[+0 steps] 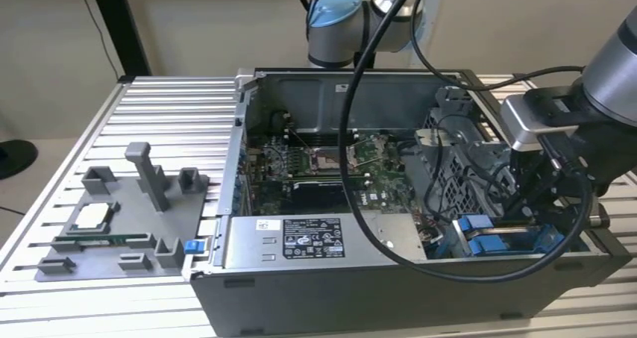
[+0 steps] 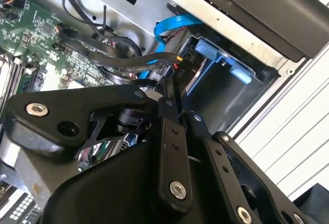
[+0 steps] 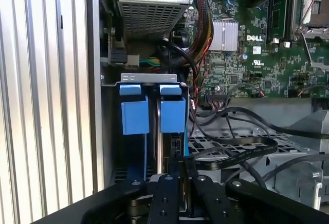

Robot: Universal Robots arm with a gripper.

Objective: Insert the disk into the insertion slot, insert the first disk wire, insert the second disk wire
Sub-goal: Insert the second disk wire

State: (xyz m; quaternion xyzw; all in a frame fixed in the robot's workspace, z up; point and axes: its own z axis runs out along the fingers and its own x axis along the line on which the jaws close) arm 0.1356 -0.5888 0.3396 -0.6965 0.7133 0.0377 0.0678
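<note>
My gripper [image 3: 181, 166] reaches down into the open computer case [image 1: 298, 293] at the exterior view's right. Its fingers [image 2: 165, 131] are pressed together at the tips on the end of a flat black disk wire [image 3: 234, 153], right at the disk's edge. The disk [image 3: 165, 147] stands edge-on in the insertion slot [image 3: 149, 78], under the blue tabs [image 3: 172, 112]. In the second wrist view the disk [image 2: 191, 77] sits in the blue-railed bay, with a blue wire [image 2: 169, 26] curving above it.
A grey power-supply box [image 1: 309, 241] runs along the case front. The motherboard [image 1: 329, 166] lies in the middle, with loose black cables [image 2: 97, 44] beside the bay. A grey fixture with parts [image 1: 110, 226] rests on the slotted table at the exterior view's left.
</note>
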